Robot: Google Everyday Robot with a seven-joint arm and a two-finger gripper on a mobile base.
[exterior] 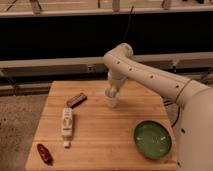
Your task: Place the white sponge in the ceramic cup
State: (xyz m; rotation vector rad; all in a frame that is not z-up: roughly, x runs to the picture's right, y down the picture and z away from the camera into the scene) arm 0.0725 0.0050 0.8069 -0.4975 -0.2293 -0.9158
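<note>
My white arm reaches down from the right to the middle of the wooden table point(100, 145). The gripper point(111, 92) hangs directly over a small pale cup point(113, 101) that stands on the table and is well above its rim. I cannot make out the white sponge; it may be hidden in the gripper or in the cup.
A green bowl point(152, 140) sits at the front right. A brown bar-shaped packet point(76, 100) lies left of the cup. A long white bottle-like object point(66, 123) lies at the left, and a dark red object point(45, 153) at the front left corner. A dark railing runs behind the table.
</note>
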